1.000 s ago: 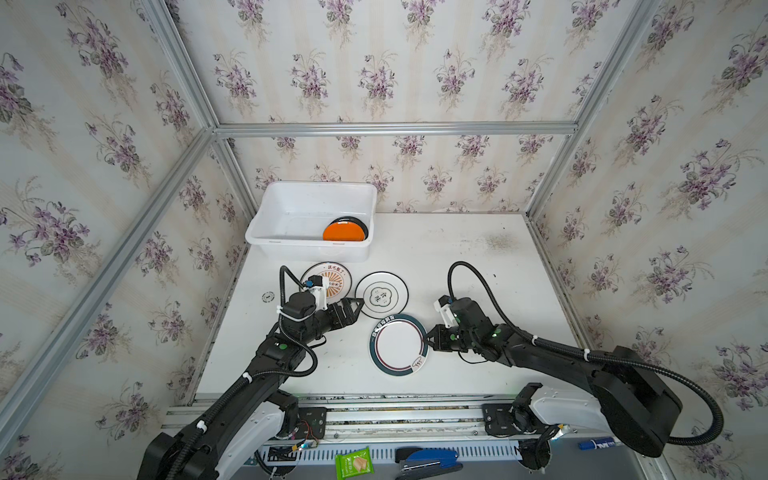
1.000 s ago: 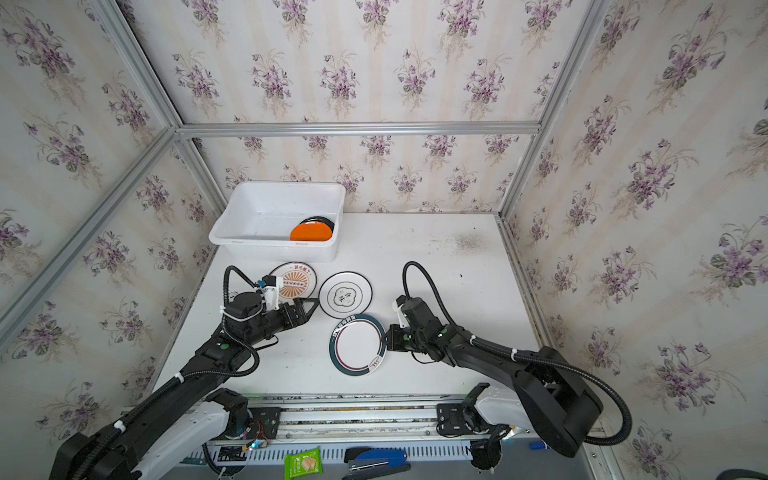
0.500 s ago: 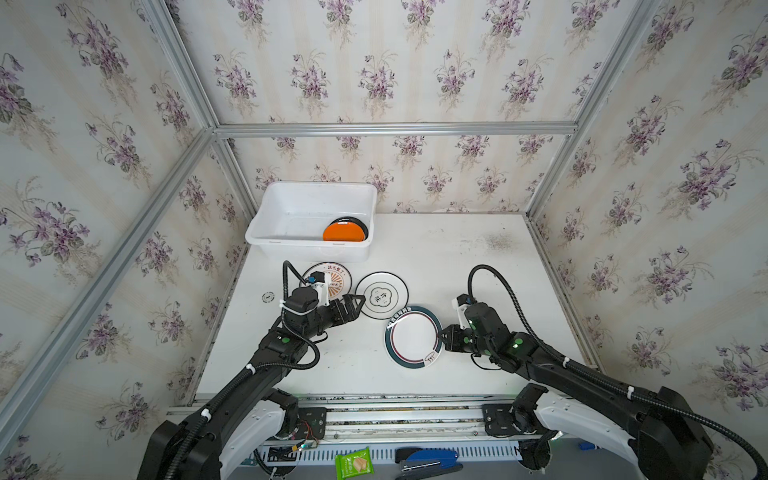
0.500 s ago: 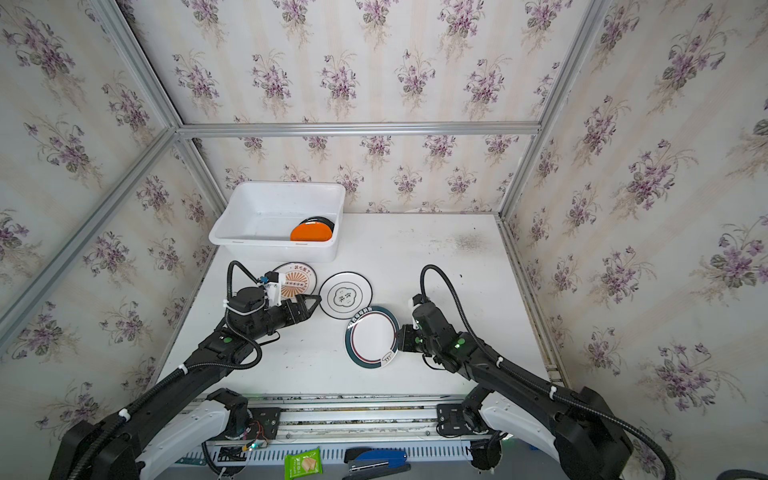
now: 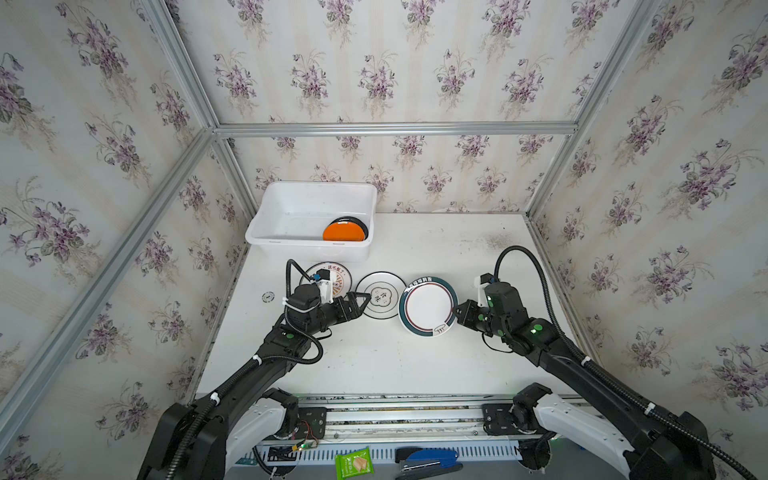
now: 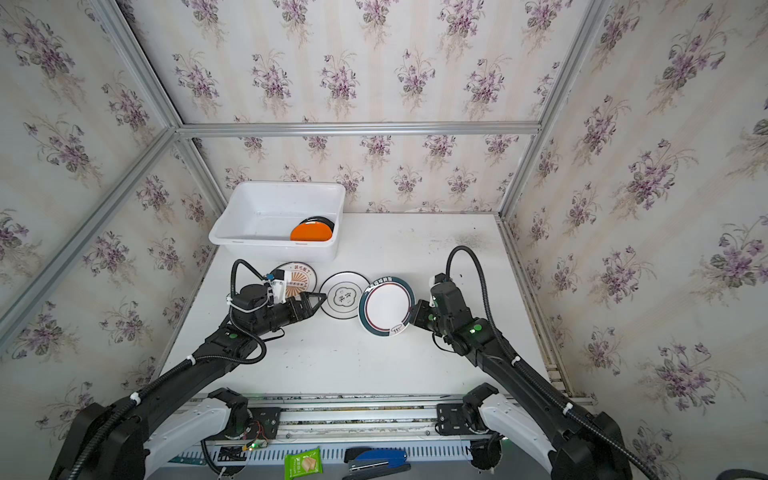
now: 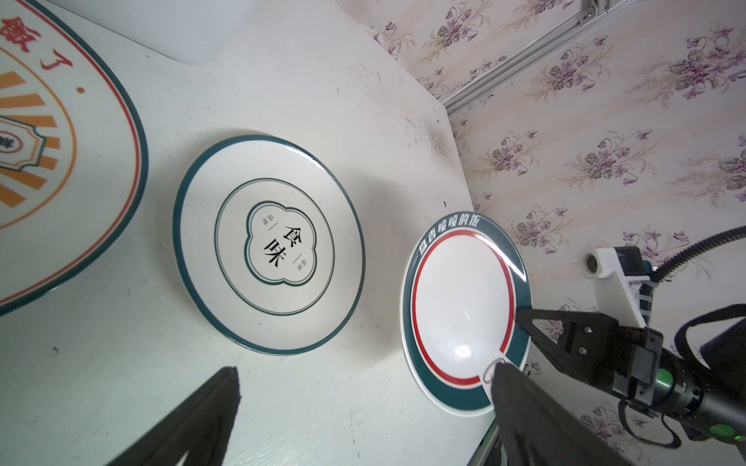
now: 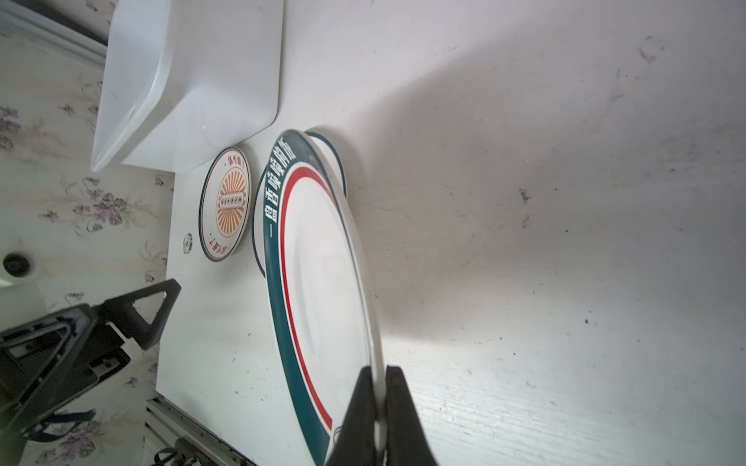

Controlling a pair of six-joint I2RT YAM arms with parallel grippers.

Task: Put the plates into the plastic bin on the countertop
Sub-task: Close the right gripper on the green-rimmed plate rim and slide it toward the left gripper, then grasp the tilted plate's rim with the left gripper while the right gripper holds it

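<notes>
The right tool (image 5: 456,309) is pinched tight on the right rim of a round, white teal-banded plate (image 5: 428,305) with a thin red ring inside the band. The right wrist view shows its two fingers (image 8: 359,407) clamped on either side of the thin edge. The plate is raised off the flat white desk (image 5: 395,365) near the middle. It is tilted, with its face up and turned towards the left. In both top views it appears as a slightly narrowed oval, longer from near to far. The white lettering on the band is at the far edge, and a small mark sits at the near-right edge beside the grip. The plate's far-left rim overlaps the right rim of a round white emblem plate (image 5: 380,295) with a thin dark rim and a clover-shaped mark. I cannot tell whether the two touch.

The emblem plate lies flat on the desk. Left of it, a round white sunburst plate (image 5: 340,275) with orange rays also lies flat, partly hidden by the left arm.

The left tool (image 5: 360,302) points right, well above the desk. Its jaws are spread wide with nothing between them, and its tips appear over the emblem plate's left rim in the top views.

The large white rectangular plastic bin (image 5: 307,251) stands at the far left of the desk, its long side running left to right. In its near-right corner, a round orange plate (image 5: 343,233) lies on a round black plate (image 5: 354,219).
</notes>
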